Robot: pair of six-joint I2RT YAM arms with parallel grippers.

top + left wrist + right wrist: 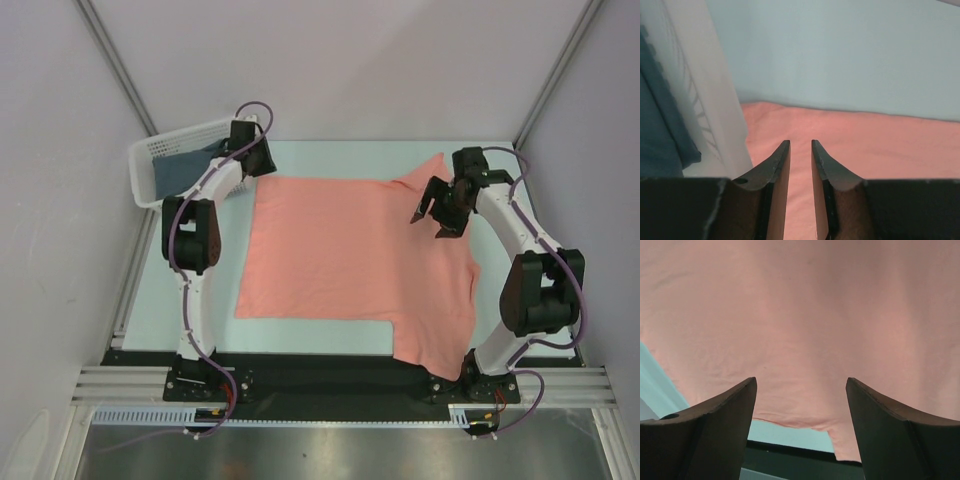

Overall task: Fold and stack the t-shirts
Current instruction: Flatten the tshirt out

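Left jaws narrowly parted above salmon-pink t-shirt (875, 145); white basket (715, 110) at left holds slate-blue t-shirt (657, 135).

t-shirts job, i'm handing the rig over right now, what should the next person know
Left gripper: jaws narrowly apart at the far left corner of the salmon-pink t-shirt; it is not pinching the cloth.
Right gripper: open, empty, above the shirt's far right part.
The pink t-shirt lies spread out on the table. The dark blue t-shirt sits in the white basket, far left.
Done: nothing folded or stacked.
Left: fold both shirts, then stack them.
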